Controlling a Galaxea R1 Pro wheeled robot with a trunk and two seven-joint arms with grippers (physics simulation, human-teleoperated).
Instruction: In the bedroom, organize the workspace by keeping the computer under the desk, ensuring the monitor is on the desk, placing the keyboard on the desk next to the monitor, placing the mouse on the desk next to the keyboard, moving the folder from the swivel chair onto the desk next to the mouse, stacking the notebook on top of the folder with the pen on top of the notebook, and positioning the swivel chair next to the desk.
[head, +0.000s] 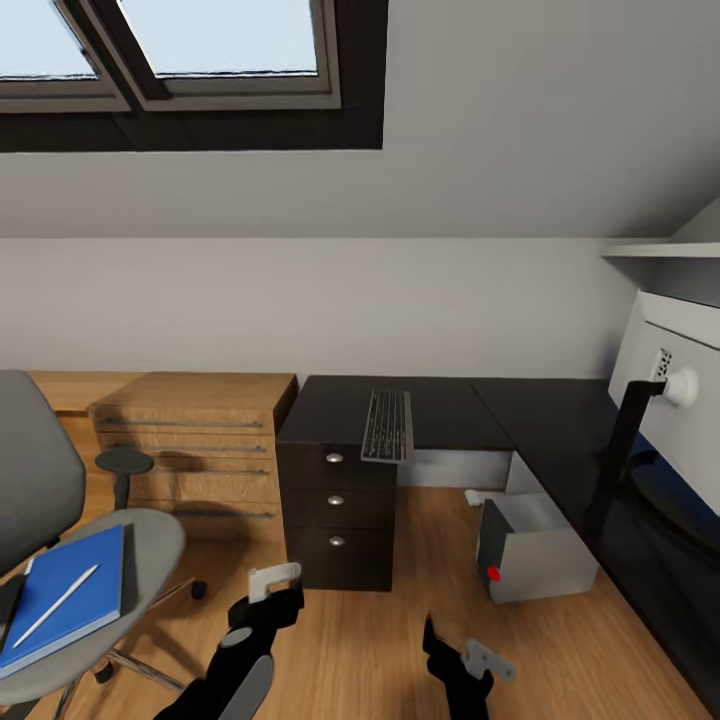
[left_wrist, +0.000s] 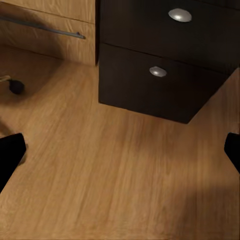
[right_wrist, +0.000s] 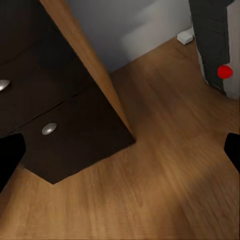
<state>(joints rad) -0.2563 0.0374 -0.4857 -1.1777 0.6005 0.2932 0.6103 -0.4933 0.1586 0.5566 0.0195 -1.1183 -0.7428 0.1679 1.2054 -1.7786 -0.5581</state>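
The grey swivel chair (head: 35, 480) stands at the left with the blue folder (head: 70, 595) flat on its seat and the white pen (head: 55, 605) lying on the folder. A dark grey edge, perhaps the notebook (head: 129, 568), shows along the folder's side. The keyboard (head: 388, 425) lies on the black desk (head: 470, 405). The monitor (head: 685, 420) stands on the desk at the right, its back to me. The computer (head: 535, 550) sits on the floor under the desk. My left gripper (head: 265, 600) (left_wrist: 120, 152) and right gripper (head: 455, 650) (right_wrist: 120, 152) hang open and empty over the floor.
A black drawer unit (head: 335, 510) (left_wrist: 165, 65) (right_wrist: 55, 115) stands under the desk's corner just ahead of both grippers. A light-wood drawer unit (head: 195, 430) stands beside it. A small white thing (head: 478, 496) (right_wrist: 185, 36) lies on the floor by the computer. Skylights (head: 200, 50) sit in the sloped wall.
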